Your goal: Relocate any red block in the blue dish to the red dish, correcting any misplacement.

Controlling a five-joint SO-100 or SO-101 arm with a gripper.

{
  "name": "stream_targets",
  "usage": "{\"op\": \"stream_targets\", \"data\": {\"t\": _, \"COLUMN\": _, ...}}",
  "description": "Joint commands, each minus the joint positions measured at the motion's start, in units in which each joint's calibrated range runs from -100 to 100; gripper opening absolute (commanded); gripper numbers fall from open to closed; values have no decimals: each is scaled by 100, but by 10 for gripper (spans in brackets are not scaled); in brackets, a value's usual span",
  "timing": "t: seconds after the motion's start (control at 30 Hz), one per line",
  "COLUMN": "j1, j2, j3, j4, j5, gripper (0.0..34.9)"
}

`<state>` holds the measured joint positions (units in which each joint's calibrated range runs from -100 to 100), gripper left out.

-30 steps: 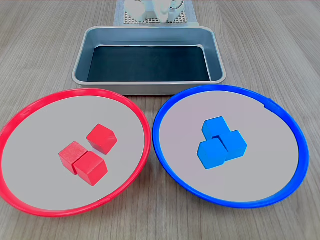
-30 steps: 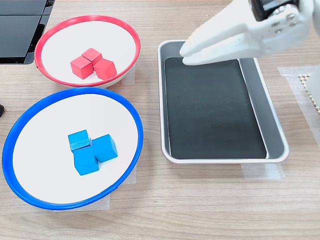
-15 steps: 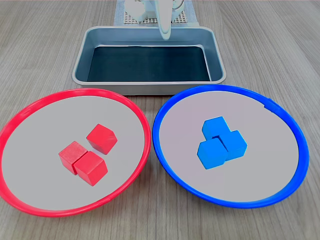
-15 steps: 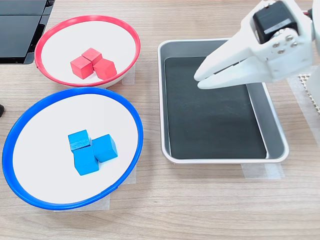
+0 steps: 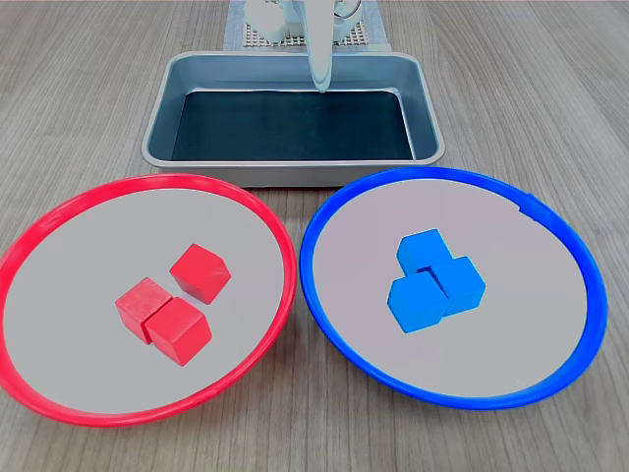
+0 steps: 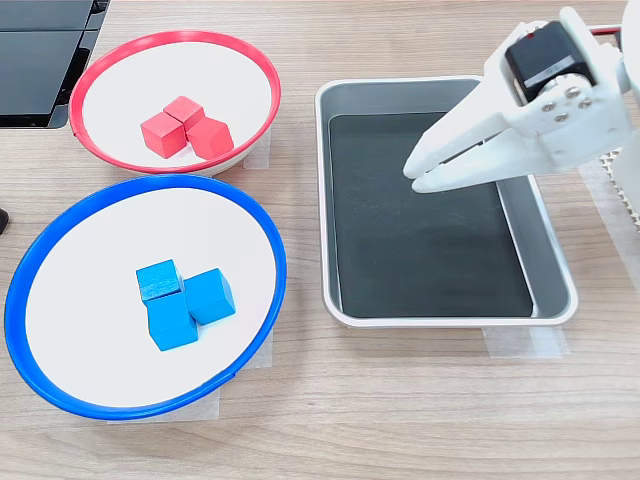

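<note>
Three red blocks (image 5: pixel 179 330) lie clustered in the red dish (image 5: pixel 147 180), which sits at the first exterior view's left and at the top left of the second exterior view (image 6: pixel 175 36). The blue dish (image 5: pixel 442 174) (image 6: pixel 140 182) holds only three blue cubes (image 5: pixel 432 280) packed together; no red block shows in it. My white gripper (image 6: pixel 413 176) hangs over the rectangular metal tray (image 6: pixel 450 318), well away from both dishes. Its jaws stand shut with nothing between them. In the first exterior view the gripper (image 5: pixel 320 81) shows edge-on as one narrow finger.
The metal tray (image 5: pixel 295 175) with its dark floor lies behind both dishes in the first exterior view. A white mesh mat (image 5: pixel 256 39) sits under the arm's base. A black flat object (image 6: pixel 40 50) lies at the second exterior view's top left.
The gripper has moved toward the second exterior view's right and lower over the tray, still shut and holding nothing. The cubes and dishes have not moved.
</note>
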<state>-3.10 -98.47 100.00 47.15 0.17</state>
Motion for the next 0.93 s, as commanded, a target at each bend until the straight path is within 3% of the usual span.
{"op": "stream_targets", "data": {"t": 0.0, "j1": 51, "j2": -43, "j3": 0, "j4": 11, "j5": -20, "gripper": 3}}
{"op": "stream_targets", "data": {"t": 0.9, "j1": 51, "j2": -43, "j3": 0, "j4": 11, "j5": -20, "gripper": 3}}
